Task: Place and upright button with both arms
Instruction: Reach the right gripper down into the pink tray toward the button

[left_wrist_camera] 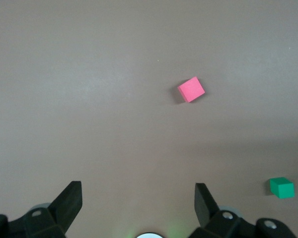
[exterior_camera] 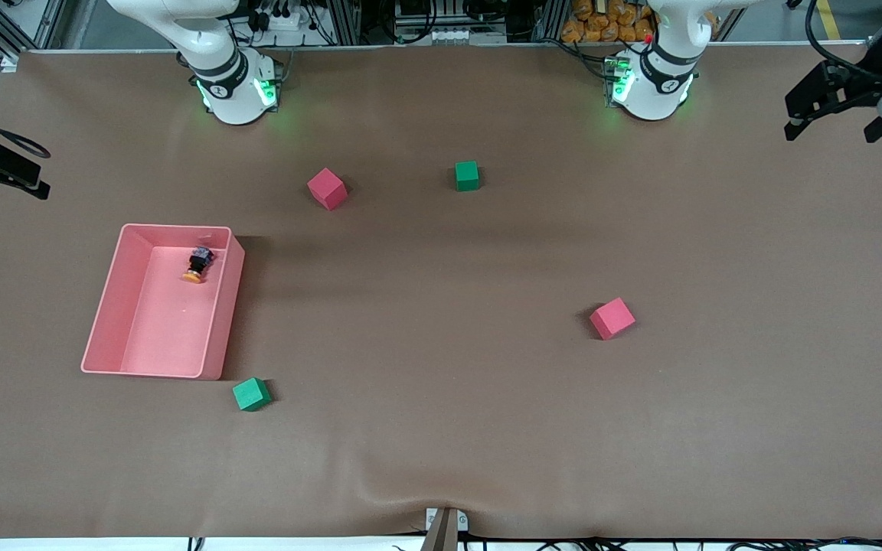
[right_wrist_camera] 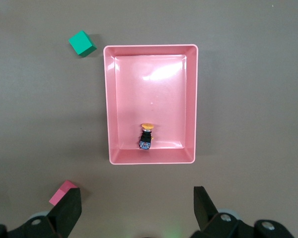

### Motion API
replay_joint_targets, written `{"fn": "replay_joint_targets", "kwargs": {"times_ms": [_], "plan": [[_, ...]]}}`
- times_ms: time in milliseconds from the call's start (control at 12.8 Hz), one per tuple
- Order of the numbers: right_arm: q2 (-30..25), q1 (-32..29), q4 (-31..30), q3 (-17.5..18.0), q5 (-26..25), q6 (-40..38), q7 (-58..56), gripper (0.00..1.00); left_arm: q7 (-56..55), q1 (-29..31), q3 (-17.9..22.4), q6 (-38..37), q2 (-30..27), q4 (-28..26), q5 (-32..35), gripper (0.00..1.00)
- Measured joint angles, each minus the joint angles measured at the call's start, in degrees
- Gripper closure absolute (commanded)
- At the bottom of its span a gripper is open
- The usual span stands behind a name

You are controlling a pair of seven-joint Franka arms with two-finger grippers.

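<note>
The button point(exterior_camera: 197, 265) has a black body and an orange cap. It lies on its side in the pink tray point(exterior_camera: 220, 306), near the tray's end toward the robot bases, cap pointing toward the front camera. It also shows in the right wrist view point(right_wrist_camera: 146, 136), inside the tray point(right_wrist_camera: 109, 99). My right gripper point(exterior_camera: 3, 187) is open and empty, high up at the right arm's end of the table point(right_wrist_camera: 136, 192). My left gripper point(exterior_camera: 833, 130) is open and empty, high over the left arm's end point(left_wrist_camera: 138, 187).
Two red cubes point(exterior_camera: 327, 188) point(exterior_camera: 612, 318) and two green cubes point(exterior_camera: 467, 175) point(exterior_camera: 251, 394) lie on the brown table. One green cube sits by the tray's corner nearest the front camera. The left wrist view shows a red cube point(left_wrist_camera: 191, 89) and a green cube point(left_wrist_camera: 281, 187).
</note>
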Motion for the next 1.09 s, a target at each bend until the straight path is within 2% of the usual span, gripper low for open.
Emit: {"fn": "replay_joint_targets", "kwargs": {"times_ms": [701,1090], "plan": [[1.4,-0.5,-1.7,0.0,0.0,0.7,3.4,0.0,0.2,2.4,0.0,0.0,1.6,0.4,0.0,0.0],[4.4,-0.5,-14.7,0.0,0.0,15.5,3.4,0.0,0.2,3.2,0.0,-0.1,2.2,0.4,0.0,0.0]]}}
